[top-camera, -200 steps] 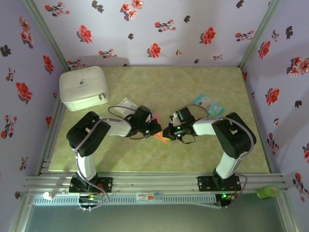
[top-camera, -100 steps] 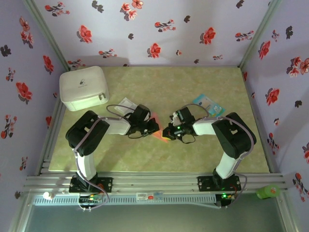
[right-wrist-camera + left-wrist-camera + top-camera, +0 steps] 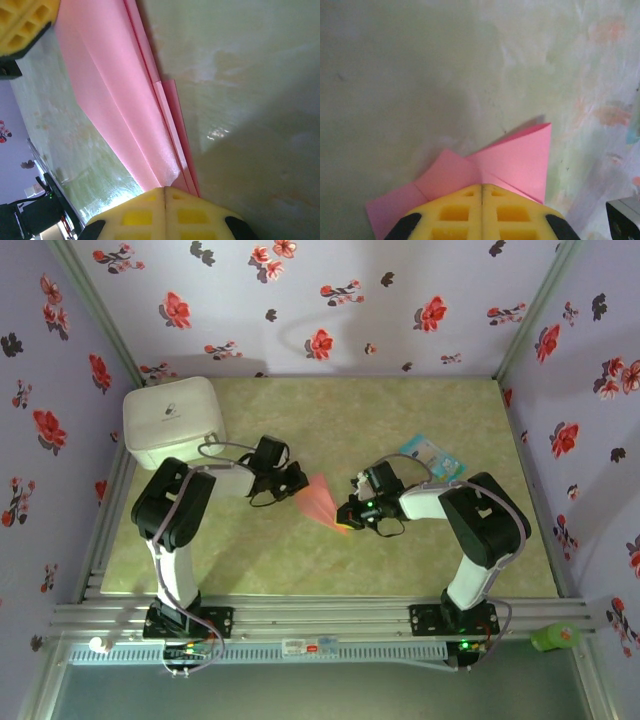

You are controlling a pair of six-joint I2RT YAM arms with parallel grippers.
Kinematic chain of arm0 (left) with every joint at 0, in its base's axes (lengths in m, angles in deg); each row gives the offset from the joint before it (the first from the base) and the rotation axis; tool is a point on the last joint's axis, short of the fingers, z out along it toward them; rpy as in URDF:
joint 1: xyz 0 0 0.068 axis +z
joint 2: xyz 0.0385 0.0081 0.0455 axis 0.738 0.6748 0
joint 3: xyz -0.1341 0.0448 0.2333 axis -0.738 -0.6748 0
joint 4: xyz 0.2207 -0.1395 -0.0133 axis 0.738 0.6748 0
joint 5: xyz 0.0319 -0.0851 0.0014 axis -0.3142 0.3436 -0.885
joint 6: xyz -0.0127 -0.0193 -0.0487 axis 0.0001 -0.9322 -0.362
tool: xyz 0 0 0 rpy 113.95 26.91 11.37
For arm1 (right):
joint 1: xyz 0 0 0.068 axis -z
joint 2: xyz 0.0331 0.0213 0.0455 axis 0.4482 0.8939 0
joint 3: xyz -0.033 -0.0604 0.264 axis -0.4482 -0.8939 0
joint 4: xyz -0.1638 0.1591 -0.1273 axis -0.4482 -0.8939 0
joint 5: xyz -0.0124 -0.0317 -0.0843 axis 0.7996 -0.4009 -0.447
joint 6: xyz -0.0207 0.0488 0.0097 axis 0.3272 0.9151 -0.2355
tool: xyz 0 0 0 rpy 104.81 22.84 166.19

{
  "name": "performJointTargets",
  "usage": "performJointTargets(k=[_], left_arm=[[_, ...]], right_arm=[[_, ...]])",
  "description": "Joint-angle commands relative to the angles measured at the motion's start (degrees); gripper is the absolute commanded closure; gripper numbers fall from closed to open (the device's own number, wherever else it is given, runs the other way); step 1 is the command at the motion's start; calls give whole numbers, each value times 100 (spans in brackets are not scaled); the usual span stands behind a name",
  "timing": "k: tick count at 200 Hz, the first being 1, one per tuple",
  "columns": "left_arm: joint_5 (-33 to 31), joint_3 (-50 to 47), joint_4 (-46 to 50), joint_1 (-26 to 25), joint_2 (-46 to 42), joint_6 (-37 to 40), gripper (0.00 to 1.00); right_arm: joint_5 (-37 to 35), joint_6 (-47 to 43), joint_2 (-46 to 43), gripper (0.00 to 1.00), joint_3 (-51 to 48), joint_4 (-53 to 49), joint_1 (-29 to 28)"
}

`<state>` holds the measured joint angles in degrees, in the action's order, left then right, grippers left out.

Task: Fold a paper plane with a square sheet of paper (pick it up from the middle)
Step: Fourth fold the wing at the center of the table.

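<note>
The salmon-pink paper (image 3: 320, 502), folded into a narrow pointed dart with a centre crease, is stretched between my two grippers at the middle of the table. My left gripper (image 3: 298, 490) is shut on its left end; in the left wrist view the yellow fingertips (image 3: 481, 186) meet on the crease and pink flaps (image 3: 520, 160) spread ahead of them. My right gripper (image 3: 347, 520) is shut on the other end. The right wrist view has its fingertips (image 3: 165, 189) pinching the layered folds (image 3: 115, 100), with the left gripper's yellow fingers (image 3: 20, 25) at the far end.
A white box (image 3: 172, 422) stands at the back left of the table. A teal-and-white packet (image 3: 432, 456) lies behind the right arm. The floral walls close in three sides. Bare green tabletop (image 3: 400, 560) lies in front of the grippers.
My left gripper has slid left and back, away from the right gripper, and more of the pink paper now shows between them. The right gripper has stayed put.
</note>
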<state>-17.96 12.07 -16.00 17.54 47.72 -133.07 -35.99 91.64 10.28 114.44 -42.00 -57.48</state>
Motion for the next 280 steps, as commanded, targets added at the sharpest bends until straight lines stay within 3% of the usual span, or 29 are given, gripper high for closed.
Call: performJointTargets(k=[1,52,95,145,235,280], left_arm=[[-569,174,503,267,273,402,93],[-481,320,702,288,-99,645,90],[-437,328,623,-232,-680,808,88],[146,175,104,-557,-181,649,89],[-157,-234,249,-500,124,646,91],[-177,-298,268,-496,127,707,91]], right_arm=[[-459,-167,152,100,-168,-840,35],[-455,-160,151,100,-133,-816,35],[-446,-121,106,100,-38,-840,31],[-455,-100,64,100,4,-872,35],[-46,259,-411,98,277,-509,-32],[-97,369,-59,97,796,-467,-184]])
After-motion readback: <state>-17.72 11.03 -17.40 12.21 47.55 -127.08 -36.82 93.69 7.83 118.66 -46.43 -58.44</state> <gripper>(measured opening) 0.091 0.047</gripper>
